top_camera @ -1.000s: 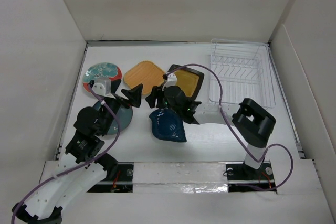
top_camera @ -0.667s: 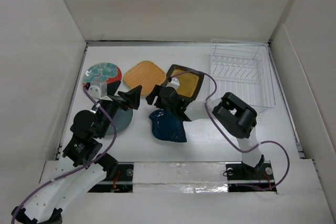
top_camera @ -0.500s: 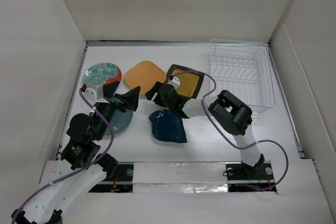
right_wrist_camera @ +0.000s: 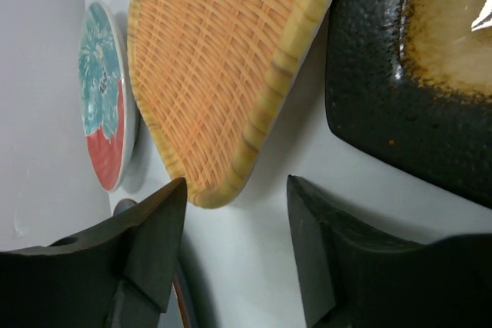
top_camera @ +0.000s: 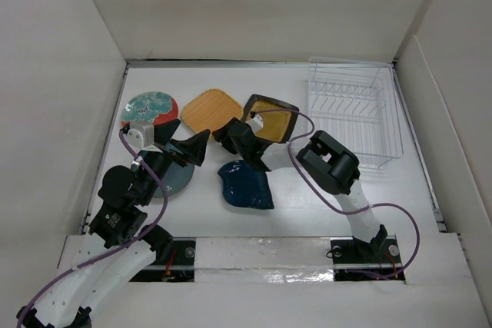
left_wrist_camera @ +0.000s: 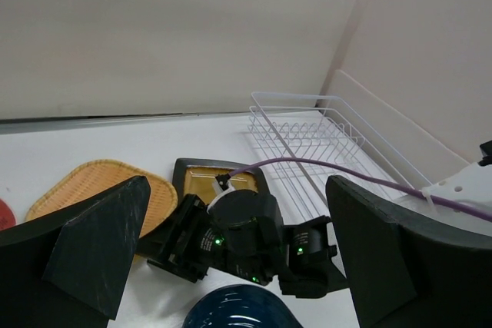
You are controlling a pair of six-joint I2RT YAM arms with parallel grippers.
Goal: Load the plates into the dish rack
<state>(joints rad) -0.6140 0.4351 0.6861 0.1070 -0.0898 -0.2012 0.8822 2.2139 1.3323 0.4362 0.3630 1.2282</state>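
Note:
Five plates lie on the white table. They are the floral one (top_camera: 148,107), the orange one (top_camera: 211,111), the mustard square (top_camera: 275,120), the dark blue leaf (top_camera: 246,184) and the grey-teal one (top_camera: 175,178), which is half under my left arm. The dish rack (top_camera: 354,113) stands empty at the back right. My right gripper (top_camera: 228,136) is low and open. The near corner of the orange plate (right_wrist_camera: 223,51) lies just ahead of its fingertips (right_wrist_camera: 178,190), and nothing is between them. My left gripper (top_camera: 182,138) hovers open and empty, looking at the right wrist (left_wrist_camera: 238,236).
White walls close in the table on three sides. The right arm's elbow (top_camera: 327,160) bends over the table just in front of the rack, with its purple cable looping over the mustard plate. The two grippers are close together near the orange plate's front edge.
The right arm has folded leftward, and its gripper has come down by the orange plate's near corner. The left gripper has drifted slightly to the front, still wide open.

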